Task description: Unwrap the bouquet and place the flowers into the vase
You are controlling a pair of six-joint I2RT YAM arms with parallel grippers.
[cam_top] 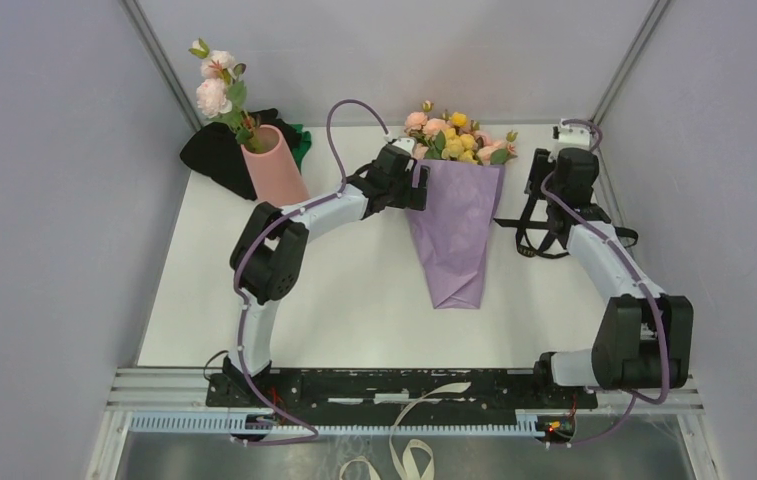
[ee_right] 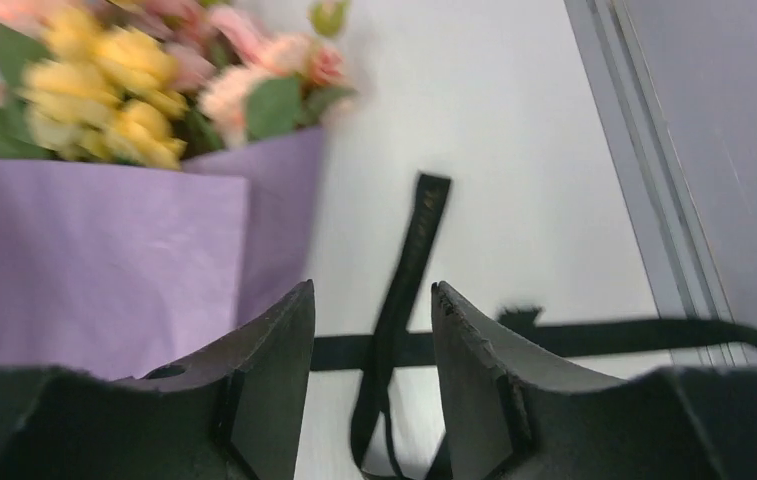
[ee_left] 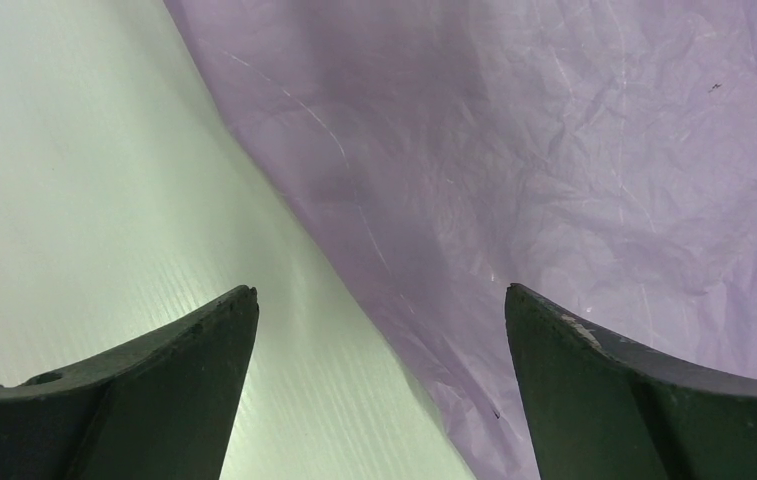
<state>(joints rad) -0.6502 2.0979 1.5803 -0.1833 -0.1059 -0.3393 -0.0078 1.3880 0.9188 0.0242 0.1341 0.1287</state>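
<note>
The bouquet (cam_top: 457, 230) lies on the white table, a lilac paper cone with its point toward me. The flowers (cam_top: 457, 135), peach and yellow, stick out of its far end and show in the right wrist view as flowers (ee_right: 134, 80). My left gripper (cam_top: 416, 186) is open at the cone's upper left edge; the lilac paper (ee_left: 554, 170) runs between its fingers. My right gripper (cam_top: 554, 200) is open to the right of the cone. A loose black ribbon (ee_right: 409, 250) lies on the table below its fingers. The salmon-pink vase (cam_top: 276, 168) stands at the back left.
A pale pink sprig with buds (cam_top: 216, 85) stands in the vase. A black cloth lump (cam_top: 216, 155) lies behind it. More black ribbon (cam_top: 526, 235) trails on the table right of the cone. Grey walls close in on both sides.
</note>
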